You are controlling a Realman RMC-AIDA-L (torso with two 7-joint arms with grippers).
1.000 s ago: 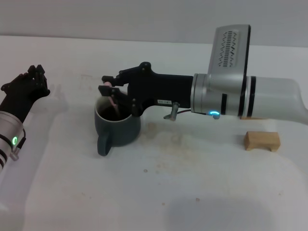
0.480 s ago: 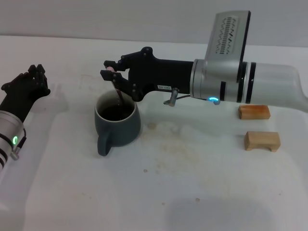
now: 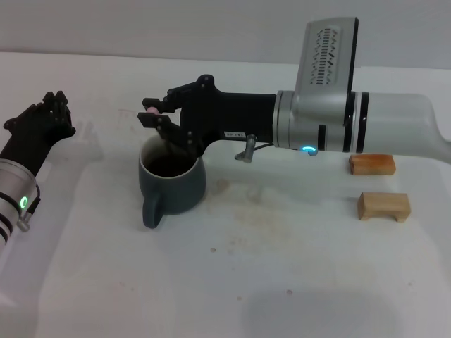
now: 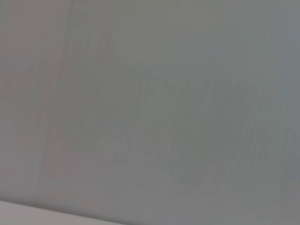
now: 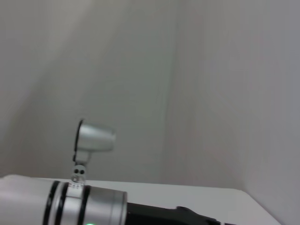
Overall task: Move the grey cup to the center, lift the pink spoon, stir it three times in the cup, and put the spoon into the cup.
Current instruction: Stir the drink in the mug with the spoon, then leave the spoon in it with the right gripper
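Note:
The grey cup (image 3: pixel 173 185) stands on the white table left of centre, its handle toward me and dark liquid inside. My right gripper (image 3: pixel 153 118) hangs just above the cup's far left rim, shut on the pink spoon (image 3: pixel 151 111). Only the pink handle end shows between the fingers. The spoon slants down toward the liquid, and its bowl is hidden behind the fingers and rim. My left gripper (image 3: pixel 41 121) is parked at the far left, away from the cup. The left wrist view shows only blank wall.
Two small wooden blocks (image 3: pixel 372 163) (image 3: pixel 382 205) lie on the table at the right, beside my right forearm. The table (image 3: pixel 268 267) has faint stains in front of the cup. The right wrist view shows a silver and black arm segment (image 5: pixel 89 206) against the wall.
My right gripper stayed above the cup with the spoon, shifting only slightly. The cup has not moved. The left arm stayed almost still.

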